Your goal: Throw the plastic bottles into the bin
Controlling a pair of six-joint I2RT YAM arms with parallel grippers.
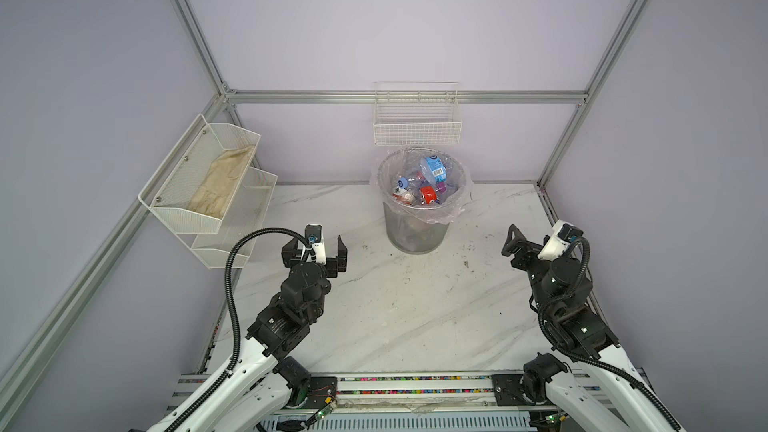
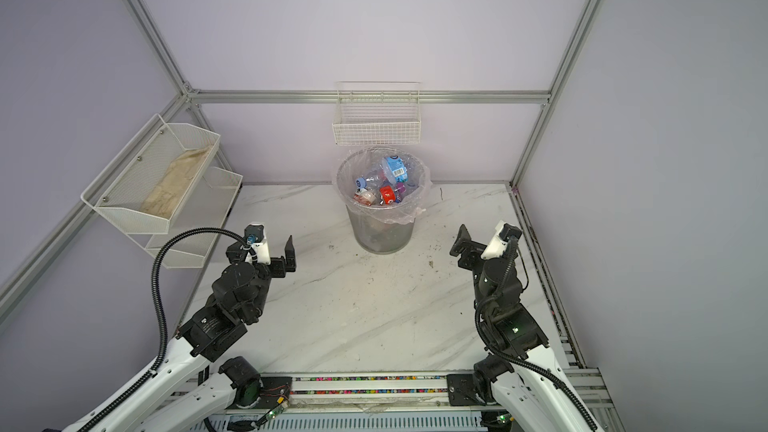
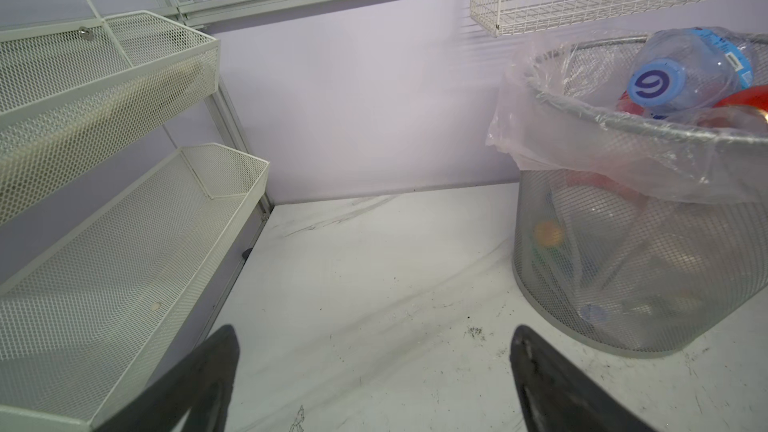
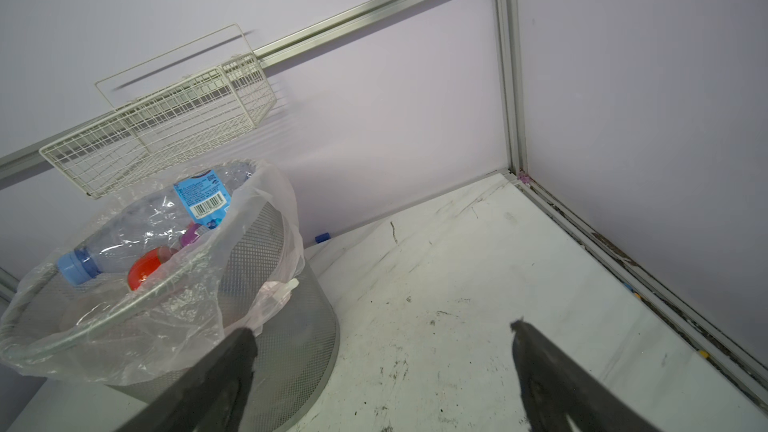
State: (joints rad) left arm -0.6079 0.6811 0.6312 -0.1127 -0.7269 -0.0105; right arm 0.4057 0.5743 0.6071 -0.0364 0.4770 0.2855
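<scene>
The bin [image 1: 417,228] [image 2: 381,230], a grey mesh basket with a clear bag liner, stands at the back middle of the table. Every one of the plastic bottles [image 1: 432,168] [image 2: 395,168] that I see lies piled inside it: clear ones with blue labels, and one with a red label. My left gripper [image 1: 316,245] [image 2: 262,247] [image 3: 374,330] hovers open and empty, left of the bin [image 3: 623,263], which holds a blue-capped bottle [image 3: 681,72]. My right gripper [image 1: 536,238] [image 2: 484,241] [image 4: 380,328] is open and empty, right of the bin [image 4: 299,326].
A white two-tier mesh shelf [image 1: 208,201] on the left wall holds a beige cloth [image 1: 224,184]. A white wire basket [image 1: 417,126] hangs on the back wall above the bin. A small blue cap [image 4: 322,238] lies on the marble table [image 1: 395,305] by the back wall.
</scene>
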